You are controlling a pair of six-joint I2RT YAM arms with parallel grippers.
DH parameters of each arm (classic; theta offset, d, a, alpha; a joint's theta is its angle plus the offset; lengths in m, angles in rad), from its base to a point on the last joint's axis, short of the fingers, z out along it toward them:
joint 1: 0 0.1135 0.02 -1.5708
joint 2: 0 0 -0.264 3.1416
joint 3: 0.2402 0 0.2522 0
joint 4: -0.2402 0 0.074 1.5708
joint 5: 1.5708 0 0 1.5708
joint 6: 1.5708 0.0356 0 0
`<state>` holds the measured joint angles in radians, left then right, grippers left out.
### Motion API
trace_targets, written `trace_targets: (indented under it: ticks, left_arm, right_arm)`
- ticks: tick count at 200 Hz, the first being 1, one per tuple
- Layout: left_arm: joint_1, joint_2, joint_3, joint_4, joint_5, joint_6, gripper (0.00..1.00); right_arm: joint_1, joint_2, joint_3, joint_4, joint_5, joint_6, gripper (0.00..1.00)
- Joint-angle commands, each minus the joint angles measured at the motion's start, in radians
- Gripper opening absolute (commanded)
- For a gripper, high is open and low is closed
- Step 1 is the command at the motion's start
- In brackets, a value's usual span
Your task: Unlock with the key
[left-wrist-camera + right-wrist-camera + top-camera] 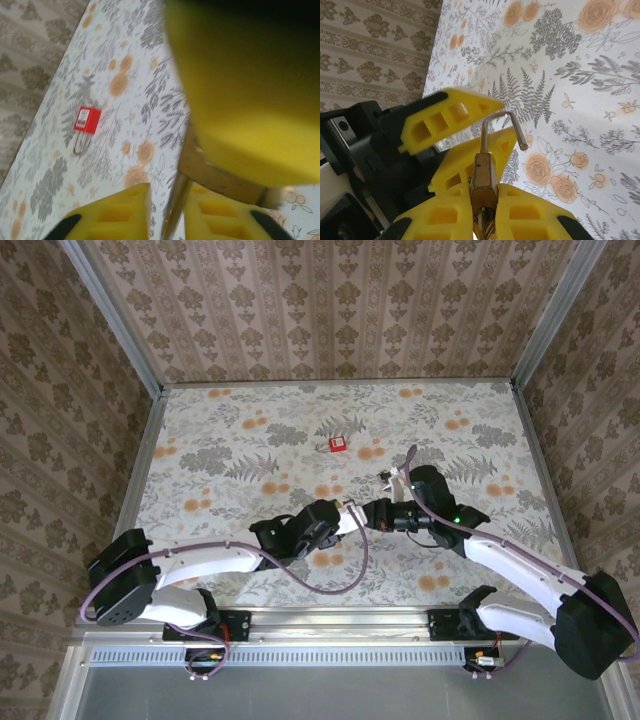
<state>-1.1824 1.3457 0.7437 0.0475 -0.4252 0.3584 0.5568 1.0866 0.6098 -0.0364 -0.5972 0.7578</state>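
One red padlock [337, 444], one brass padlock [484, 175], a left hand [169, 205], a right hand [484, 199].

The table [250, 420] has a light surface printed with grey ferns and orange flowers. A small red padlock [337, 444] lies flat on it, beyond the place where the left claw [352, 512] and the right claw [380, 512] meet, well apart from both. Its metal shackle [323, 447] points toward the left claw's side.

light: bright, even | shadows: faint | blur: left wrist view soft, near yellow pad [240, 90] defocused
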Motion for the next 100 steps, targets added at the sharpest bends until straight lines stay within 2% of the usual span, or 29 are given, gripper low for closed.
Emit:
trace_targets:
  ticks: [1,23,58,100]
  left_arm:
    - [0.014,-0.041,-0.042,0.049,-0.091,-0.01,0.43]
    - [0.043,-0.097,-0.084,0.056,-0.092,-0.053,0.64]
    - [0.077,-0.231,-0.146,0.031,-0.098,-0.133,0.78]
    - [0.1,-0.374,-0.184,-0.017,-0.188,-0.196,0.8]
  right_arm:
    - [0.025,0.032,0.0,0.105,-0.007,0.039,0.12]
    - [0.031,0.067,0.009,0.123,0.021,0.04,0.12]
    - [0.031,0.131,0.033,0.148,0.049,0.038,0.11]
    - [0.038,0.274,0.094,0.223,0.046,0.041,0.11]
